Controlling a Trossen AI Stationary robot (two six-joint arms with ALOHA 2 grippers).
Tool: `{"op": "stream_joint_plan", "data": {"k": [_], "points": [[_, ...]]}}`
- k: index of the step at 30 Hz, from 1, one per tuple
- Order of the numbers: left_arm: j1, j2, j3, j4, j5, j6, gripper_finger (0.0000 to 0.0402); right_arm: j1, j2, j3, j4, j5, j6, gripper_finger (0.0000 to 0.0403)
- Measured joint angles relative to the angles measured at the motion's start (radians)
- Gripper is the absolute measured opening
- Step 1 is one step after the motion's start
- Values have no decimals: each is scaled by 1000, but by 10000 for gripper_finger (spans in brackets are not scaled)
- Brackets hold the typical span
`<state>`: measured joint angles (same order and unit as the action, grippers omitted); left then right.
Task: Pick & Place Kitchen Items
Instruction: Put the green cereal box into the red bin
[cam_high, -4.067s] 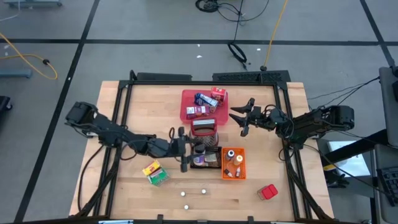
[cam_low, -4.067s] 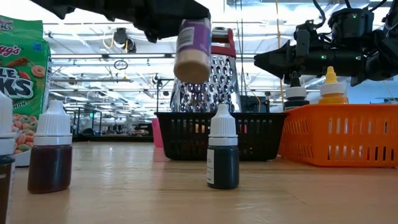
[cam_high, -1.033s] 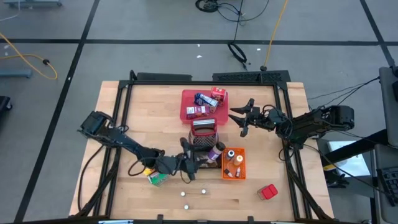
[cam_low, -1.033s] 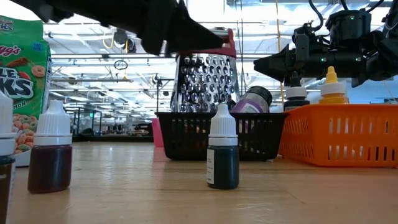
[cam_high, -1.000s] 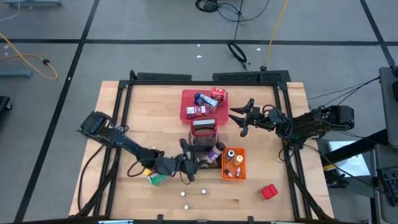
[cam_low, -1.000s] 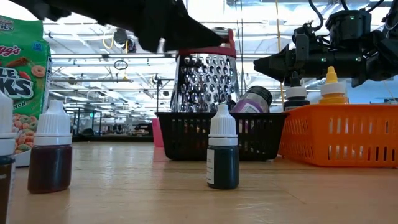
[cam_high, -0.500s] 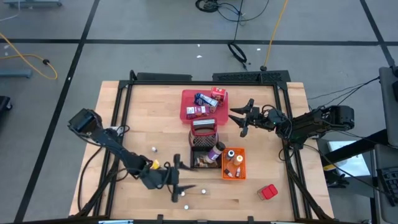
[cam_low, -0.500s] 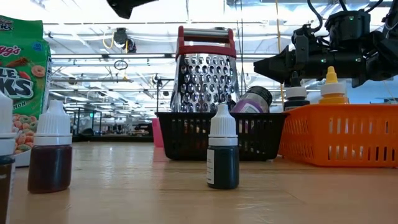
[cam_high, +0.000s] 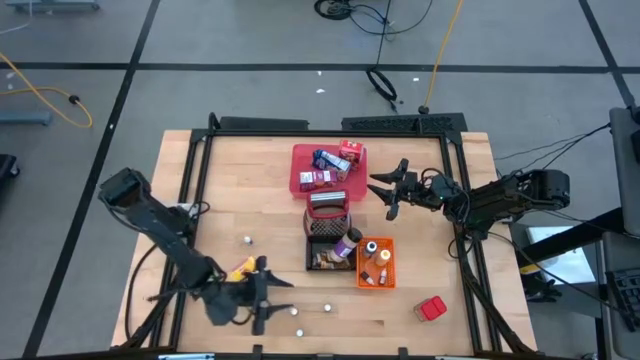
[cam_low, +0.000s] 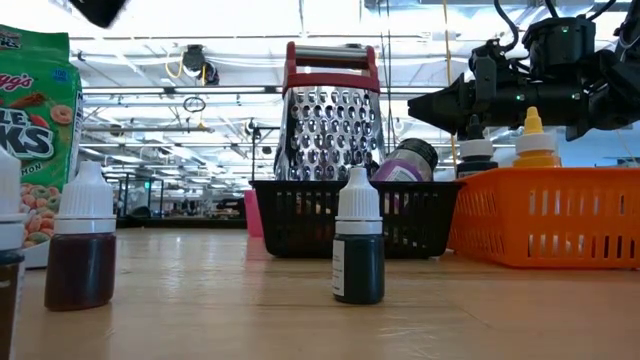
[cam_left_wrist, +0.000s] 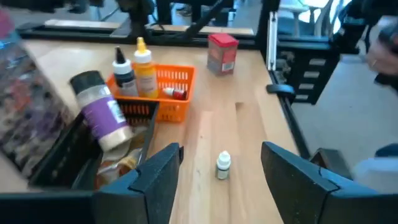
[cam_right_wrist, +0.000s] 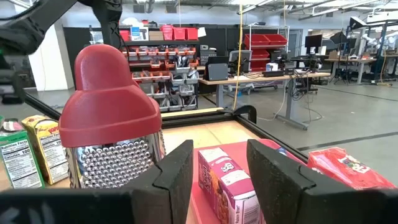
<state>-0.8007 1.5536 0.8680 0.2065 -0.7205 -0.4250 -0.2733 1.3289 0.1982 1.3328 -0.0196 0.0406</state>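
My left gripper hangs open near the table's near edge, pointing at a small dark white-capped bottle that stands upright on the table. A second one stands beside it. A purple-labelled jar leans on the rim of the black wire basket. The yellow-green box lies partly under my left arm. My right gripper waits open beside the red tray, which carries boxes.
A grater stands behind the basket. The orange bin holds bottles. A red box sits near the right near corner. A tiny white piece lies on the table. A cereal box and a brown bottle stand close to the low camera.
My left gripper has drawn back from the black wire basket toward the table's near edge and left, staying open, and has left the low view at the top. The purple-labelled jar was held in my left gripper and now leans in the basket.
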Motion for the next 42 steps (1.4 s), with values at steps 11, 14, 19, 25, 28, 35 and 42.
{"op": "stream_joint_plan", "data": {"k": [11, 14, 19, 25, 28, 35, 42], "points": [[-66, -114, 1, -386, -13, -356, 200, 0, 0, 0, 0, 0, 0, 141], [-71, -132, 1, -432, -5, -368, 195, 0, 0, 0, 0, 0, 0, 141], [-72, -141, 1, -477, 5, -364, 191, 0, 0, 0, -6, 0, 0, 141], [-50, -141, 1, -519, -5, -345, 191, 0, 0, 0, -20, 0, 0, 141], [-39, -141, 1, -533, -4, -335, 191, 0, 0, 0, -32, 1, 0, 141], [-16, -141, 1, -555, -4, -335, 191, 0, 0, 0, -31, 1, 0, 141], [-17, -141, 1, -586, 116, -440, 191, 0, 0, 0, -45, 1, 0, 141]]}}
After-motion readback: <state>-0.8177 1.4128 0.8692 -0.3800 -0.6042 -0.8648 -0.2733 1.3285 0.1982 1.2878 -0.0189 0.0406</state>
